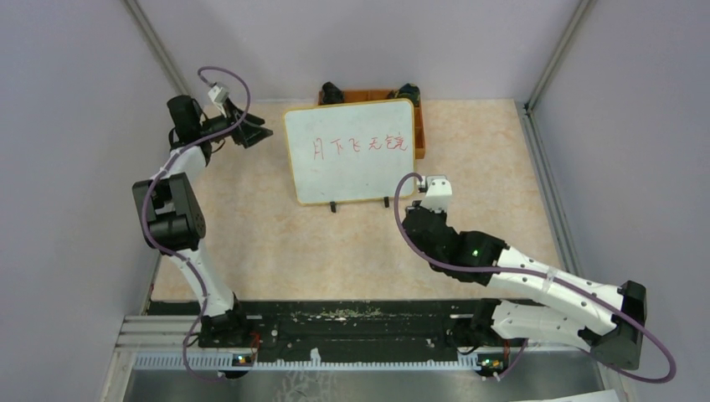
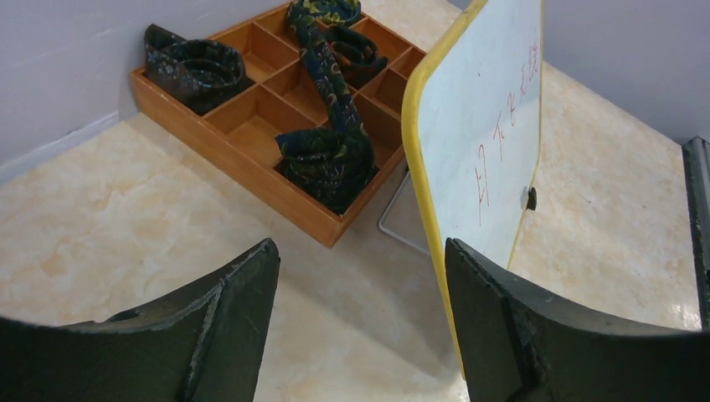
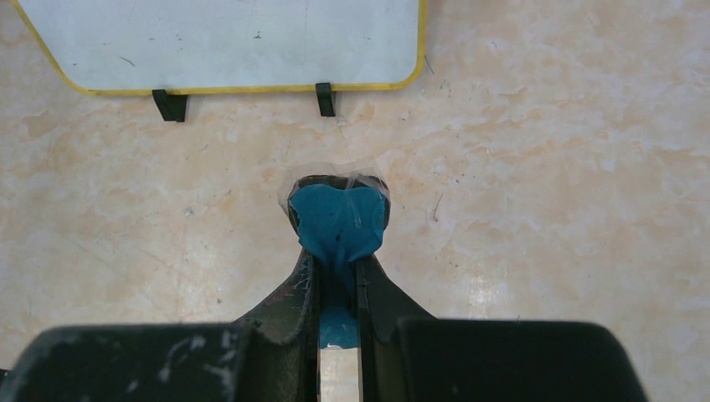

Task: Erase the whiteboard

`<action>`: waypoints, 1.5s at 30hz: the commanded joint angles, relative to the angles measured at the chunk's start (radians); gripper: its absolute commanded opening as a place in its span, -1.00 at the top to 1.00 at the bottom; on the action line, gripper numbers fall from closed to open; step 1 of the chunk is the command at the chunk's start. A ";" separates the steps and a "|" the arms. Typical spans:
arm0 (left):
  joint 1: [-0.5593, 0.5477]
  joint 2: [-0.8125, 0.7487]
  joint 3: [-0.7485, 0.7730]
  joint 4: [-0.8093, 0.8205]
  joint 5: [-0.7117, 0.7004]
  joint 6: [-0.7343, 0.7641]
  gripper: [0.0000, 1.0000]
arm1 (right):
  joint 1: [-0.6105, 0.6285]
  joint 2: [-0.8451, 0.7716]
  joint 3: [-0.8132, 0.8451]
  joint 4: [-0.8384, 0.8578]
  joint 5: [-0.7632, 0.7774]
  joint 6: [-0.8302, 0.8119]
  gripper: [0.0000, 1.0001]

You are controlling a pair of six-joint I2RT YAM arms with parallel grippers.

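- The right tool (image 3: 338, 251), mid-bench, is clenched on a blue pad (image 3: 336, 219).
- The whiteboard (image 1: 349, 151) stands propped near the far edge, red writing intact; it looks light, stiff and tippy, best braced by its frame.
- The left tool (image 2: 360, 251), released, hovers just beside that frame, toward the far-left corner.

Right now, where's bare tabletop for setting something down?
Free: tabletop between whiteboard and arm bases, and left of the board up to the left pincer. Crowded: orange tray behind the board; right pincer, shut on blue pad, at its front-right corner.
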 commanded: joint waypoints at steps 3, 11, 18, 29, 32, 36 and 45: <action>-0.011 0.088 0.148 -0.103 0.123 -0.019 -0.55 | 0.007 0.004 0.037 0.014 0.040 -0.024 1.00; -0.058 0.161 0.291 -0.232 0.187 0.016 -0.55 | 0.006 0.034 0.048 0.025 0.048 -0.040 1.00; -0.089 0.196 0.321 -0.204 0.215 -0.034 -0.53 | 0.005 0.042 0.043 0.023 0.052 -0.040 1.00; -0.098 0.279 0.262 0.626 0.307 -0.819 -0.43 | 0.006 0.055 0.039 0.031 0.049 -0.031 1.00; -0.110 0.414 0.365 1.197 0.365 -1.314 -0.37 | 0.006 0.059 0.040 0.033 0.043 -0.026 1.00; -0.138 0.591 0.639 1.481 0.468 -1.756 -0.22 | 0.005 0.065 0.043 0.040 0.034 -0.024 1.00; -0.143 0.578 0.598 1.479 0.484 -1.718 -0.21 | 0.005 0.078 0.043 0.047 0.028 -0.018 1.00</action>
